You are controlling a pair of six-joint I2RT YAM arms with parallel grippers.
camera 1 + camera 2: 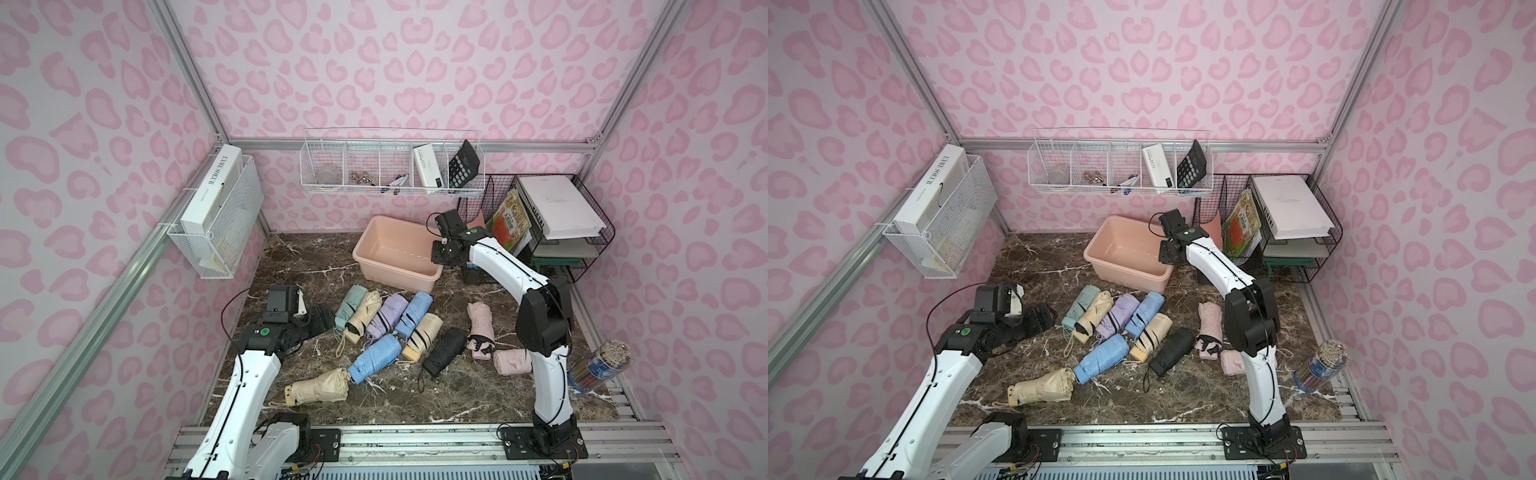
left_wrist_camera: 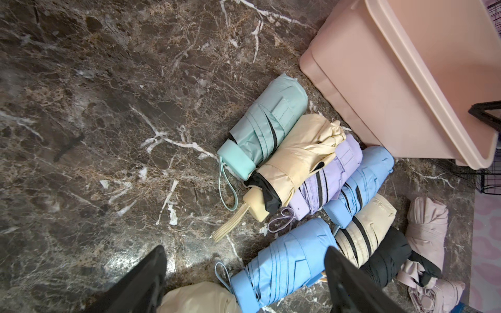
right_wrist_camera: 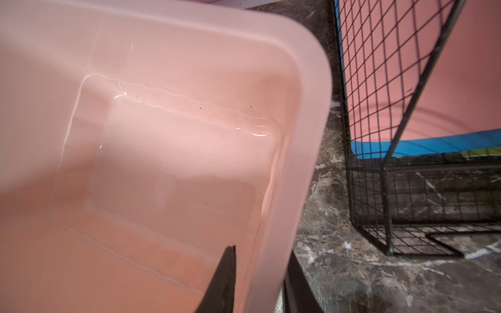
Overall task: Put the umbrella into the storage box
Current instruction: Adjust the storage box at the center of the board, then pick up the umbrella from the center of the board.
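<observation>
Moving at storage box [image 3: 311, 108] rim with narrowed right gripper [image 3: 260, 250]; left gripper [image 2: 244, 248] wide, empty; next, probably lowering onto blue umbrella [image 2: 284, 260].

The storage box [image 1: 397, 279] is open above; wire rack [image 1: 482, 203] beside, umbrellas [image 1: 388, 313] in front.

Light: bright, even, from overhead; soft shadows on the counter [image 1: 457, 386].
Glare: thin white glints on the storage box [image 3: 311, 135] floor; sheen on the marble.
Focus: right wrist view soft, box rim blurred.
Edges: both top views bow outward.
</observation>
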